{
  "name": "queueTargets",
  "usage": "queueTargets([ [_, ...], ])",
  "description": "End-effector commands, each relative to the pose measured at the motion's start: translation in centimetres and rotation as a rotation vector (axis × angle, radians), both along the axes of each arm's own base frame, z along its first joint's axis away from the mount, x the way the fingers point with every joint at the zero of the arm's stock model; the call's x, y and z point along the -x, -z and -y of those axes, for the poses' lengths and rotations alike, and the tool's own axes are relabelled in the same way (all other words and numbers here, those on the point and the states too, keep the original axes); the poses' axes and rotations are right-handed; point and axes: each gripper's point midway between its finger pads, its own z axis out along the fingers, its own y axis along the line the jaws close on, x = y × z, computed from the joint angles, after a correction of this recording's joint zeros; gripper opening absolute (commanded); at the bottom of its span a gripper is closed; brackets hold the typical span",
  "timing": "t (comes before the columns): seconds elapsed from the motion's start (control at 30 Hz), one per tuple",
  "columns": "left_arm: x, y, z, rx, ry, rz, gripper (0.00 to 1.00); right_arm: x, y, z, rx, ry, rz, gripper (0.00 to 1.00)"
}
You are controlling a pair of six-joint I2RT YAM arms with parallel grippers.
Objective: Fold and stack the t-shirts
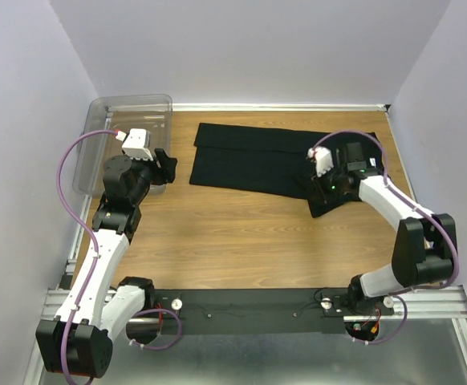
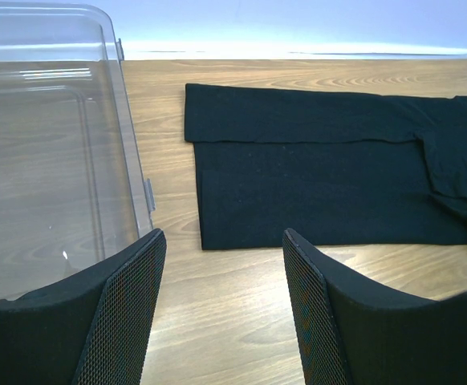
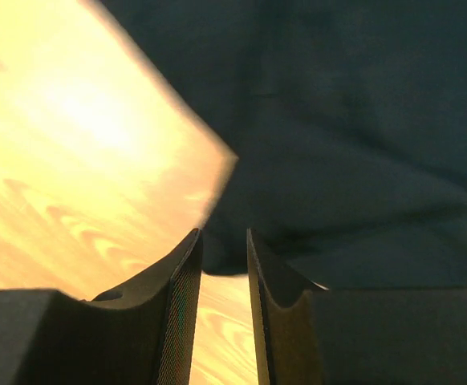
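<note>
The right gripper (image 3: 224,234) sits low at the t-shirt (image 1: 249,160)'s near right edge, jaws nearly together; whether cloth is pinched I cannot tell. The left gripper (image 2: 221,234) hangs spread wide beside the bin (image 1: 89,160). The plain black t-shirt lies flat on the far table (image 1: 233,241), folded into 2 layers, right end rumpled.

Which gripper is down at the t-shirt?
The right gripper, at the near right corner of the t-shirt; the left gripper hangs open beside the clear bin, off the cloth.
</note>
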Motion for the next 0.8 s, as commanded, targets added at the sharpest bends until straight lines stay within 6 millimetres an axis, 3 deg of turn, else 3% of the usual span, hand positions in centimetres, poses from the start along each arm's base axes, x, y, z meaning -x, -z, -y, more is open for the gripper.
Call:
queueTargets([
  [0.0, -0.1, -1.0, 0.2, -0.005, 0.019, 0.032, 0.68, -3.8, -5.4, 3.8, -0.011, 0.193, 0.150, 0.36],
  [0.13, 0.0, -1.0, 0.2, -0.004, 0.023, 0.034, 0.68, -6.7, -5.8, 7.9, 0.045, 0.333, 0.173, 0.38],
  [0.17, 0.0, -1.0, 0.2, -0.004, 0.023, 0.034, 0.68, -7.1, -4.4, 8.6, 0.057, 0.350, 0.132, 0.38],
  [0.33, 0.1, -1.2, 0.2, -0.004, 0.020, 0.040, 0.68, -8.9, -2.1, 11.8, 0.100, 0.380, 0.087, 0.40],
  [0.77, 0.1, -1.2, 0.3, -0.004, 0.029, 0.042, 0.68, -8.6, 2.4, 11.1, 0.086, 0.201, -0.021, 0.42],
])
